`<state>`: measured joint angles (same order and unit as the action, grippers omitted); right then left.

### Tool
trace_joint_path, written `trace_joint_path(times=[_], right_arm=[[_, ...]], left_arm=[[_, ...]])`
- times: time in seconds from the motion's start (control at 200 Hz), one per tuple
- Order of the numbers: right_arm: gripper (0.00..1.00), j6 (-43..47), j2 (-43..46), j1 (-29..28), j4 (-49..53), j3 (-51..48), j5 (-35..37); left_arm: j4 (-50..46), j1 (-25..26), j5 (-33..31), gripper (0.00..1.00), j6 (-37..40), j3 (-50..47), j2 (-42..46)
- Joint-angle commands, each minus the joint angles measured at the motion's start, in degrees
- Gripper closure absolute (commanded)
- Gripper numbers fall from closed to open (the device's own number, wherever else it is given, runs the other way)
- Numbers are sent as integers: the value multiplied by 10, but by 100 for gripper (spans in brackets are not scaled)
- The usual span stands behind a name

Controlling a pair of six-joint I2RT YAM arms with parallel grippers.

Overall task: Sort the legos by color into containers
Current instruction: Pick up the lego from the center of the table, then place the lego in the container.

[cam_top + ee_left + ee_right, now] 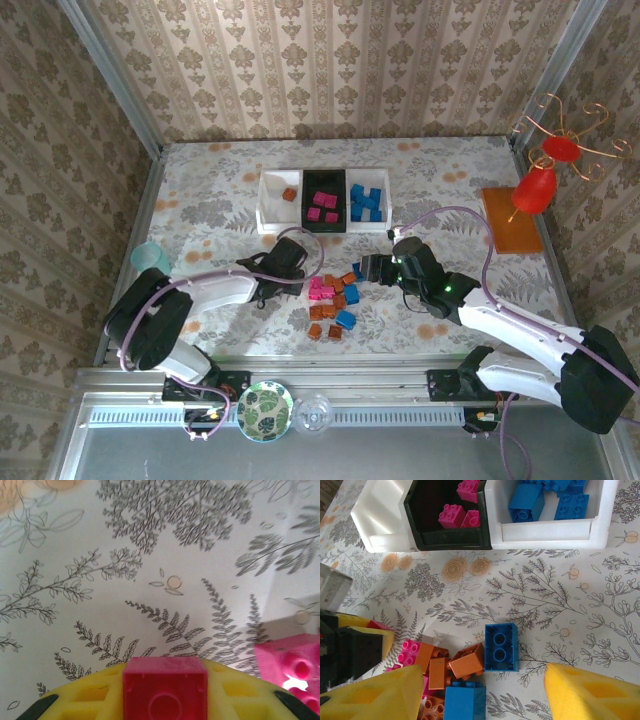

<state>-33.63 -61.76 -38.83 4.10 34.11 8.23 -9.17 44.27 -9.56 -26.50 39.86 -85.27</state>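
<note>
In the left wrist view my left gripper (165, 669) is shut on a magenta-pink lego (165, 690), its yellow fingers (85, 697) pressed to both sides; another pink lego (295, 670) lies just to the right. From above, this gripper (303, 280) sits at the left edge of the loose pile of legos (335, 300). My right gripper (482, 675) hangs open over the pile's right side, above a blue lego (500, 646) and orange ones (467, 662). The containers stand behind: the left white bin (268, 205) holds an orange brick, the black one (306, 205) pink bricks, the right white one (387, 200) blue bricks.
A teal cup (150, 257) stands at the left table edge. An orange board (512, 220) and a red ornament (538, 187) are at the back right. A green-patterned plate (265, 410) and a clear dish (313, 412) rest on the near rail.
</note>
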Motion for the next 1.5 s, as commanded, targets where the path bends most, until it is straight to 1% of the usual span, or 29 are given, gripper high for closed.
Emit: trace_joint_path(times=[0.0, 0.07, 0.175, 0.285, 0.46, 0.615, 0.645, 0.695, 0.755, 0.89, 1.0, 1.155, 1.27, 1.32, 1.405, 1.495], right_arm=[[33, -1, 3, 3, 8, -4, 15], [33, -1, 1, 3, 9, -4, 16], [33, -1, 3, 3, 15, -4, 16], [33, -2, 9, 4, 23, -5, 18], [33, 3, 26, 4, 48, 1, 23], [33, 5, 42, 6, 64, 2, 26], [33, 4, 43, 6, 65, 2, 25], [33, 4, 45, 6, 69, 3, 25], [33, 4, 46, 6, 72, 2, 23], [33, 6, 48, 6, 76, -1, 20], [32, 5, 47, 6, 72, -4, 16], [33, 11, 36, 5, 61, -10, -8], [33, 19, 9, -3, 53, -11, -39], [33, 19, -8, -12, 50, -10, -46], [33, 19, -43, -28, 43, -6, -50], [32, 17, -82, -48, 29, 1, -52]], left_arm=[[-4, 5, 21, 68, 7, 49, 31], [-11, 3, 23, 68, 20, 94, 20], [-15, -8, 34, 67, 35, 174, -22], [-21, -27, 40, 67, 52, 260, -91], [-65, -59, 39, 67, 76, 398, -211], [-85, -83, 38, 66, 77, 473, -284], [-89, -86, 39, 65, 78, 487, -295], [-95, -87, 42, 59, 79, 504, -310], [-96, -85, 50, 50, 75, 513, -315], [-72, -76, 63, 35, 67, 489, -272], [-52, -65, 79, 28, 55, 446, -210], [-9, -35, 93, 20, 40, 333, -91], [1, -5, 72, 12, 38, 243, 1], [6, 2, 65, 9, 31, 201, 42], [19, 8, 60, 1, 10, 129, 115], [30, 9, 67, 0, -10, 61, 181]])
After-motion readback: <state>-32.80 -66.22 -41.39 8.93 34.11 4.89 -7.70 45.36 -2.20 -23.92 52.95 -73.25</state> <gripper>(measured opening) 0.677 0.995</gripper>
